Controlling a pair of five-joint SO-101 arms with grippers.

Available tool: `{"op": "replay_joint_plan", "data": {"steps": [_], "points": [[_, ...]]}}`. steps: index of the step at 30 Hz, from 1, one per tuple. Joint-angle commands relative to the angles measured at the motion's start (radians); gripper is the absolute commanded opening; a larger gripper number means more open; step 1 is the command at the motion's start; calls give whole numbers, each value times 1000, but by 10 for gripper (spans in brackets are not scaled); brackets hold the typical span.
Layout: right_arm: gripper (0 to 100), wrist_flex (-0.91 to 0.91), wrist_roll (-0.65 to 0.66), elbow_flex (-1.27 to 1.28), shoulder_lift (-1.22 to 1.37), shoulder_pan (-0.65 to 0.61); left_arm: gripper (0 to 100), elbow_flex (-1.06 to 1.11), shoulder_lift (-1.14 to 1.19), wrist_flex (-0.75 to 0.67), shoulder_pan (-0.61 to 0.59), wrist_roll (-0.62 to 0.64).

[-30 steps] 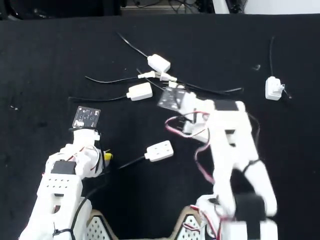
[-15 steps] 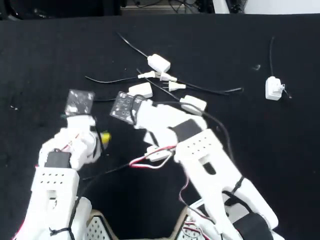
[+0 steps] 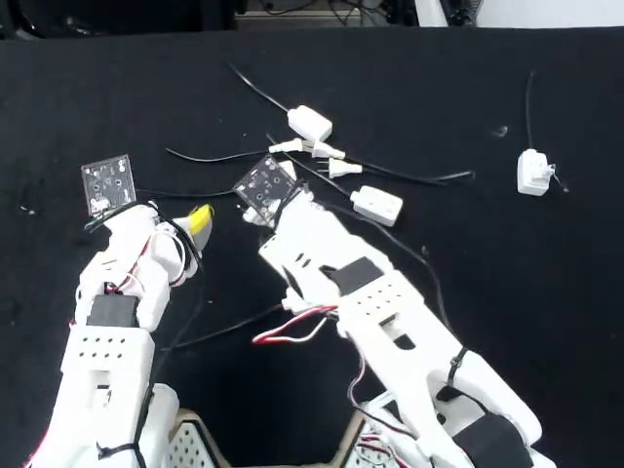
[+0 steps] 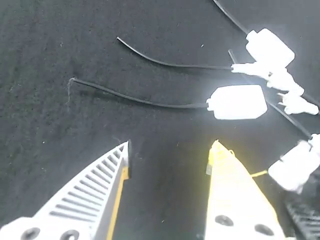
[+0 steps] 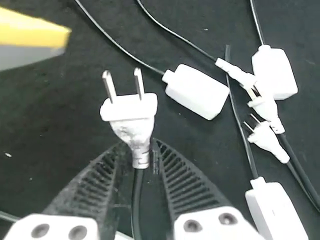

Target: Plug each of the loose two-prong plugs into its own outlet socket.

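My right gripper (image 5: 137, 145) is shut on the neck of a white two-prong plug (image 5: 129, 111), its prongs pointing away toward a white outlet socket (image 5: 195, 91) a short way ahead. In the high view the right gripper (image 3: 261, 207) sits at table centre, partly covering that socket (image 3: 286, 169). My left gripper (image 4: 170, 150) is open and empty, with the same socket (image 4: 237, 101) beyond its tips. Its yellow finger (image 3: 200, 216) is just left of the right gripper. Two loose plugs (image 3: 327, 151) lie by a second socket (image 3: 310, 123). A third socket (image 3: 375, 205) lies right of the right arm.
A further white socket (image 3: 531, 173) lies alone at the far right. Thin black cables (image 3: 210, 156) cross the black table (image 3: 88, 88) around the sockets. The right arm's body lies diagonally across the middle of the table.
The right arm swung left across the table to the central socket. The left gripper advanced away from the near edge, ending beside the right gripper.
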Motion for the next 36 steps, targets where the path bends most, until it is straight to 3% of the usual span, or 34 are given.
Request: {"op": "replay_joint_plan", "data": {"steps": [1, 6, 10, 17, 23, 36], "points": [[11, -26, -9, -5, 8, -38, 252, -10, -9, -41, 4, 26], [11, -48, -11, -33, 110, -48, 248, -15, -14, -41, 4, 25], [11, -58, -11, -71, 182, -49, 186, -10, -87, 2, 4, 20], [11, -57, -12, -82, 191, -49, 247, 24, -331, 140, 91, 18], [11, -51, -57, -81, 191, -51, 248, 163, -385, 34, 157, -100], [11, 17, -58, 28, -67, -115, 248, 156, -123, -158, 156, -117]]}}
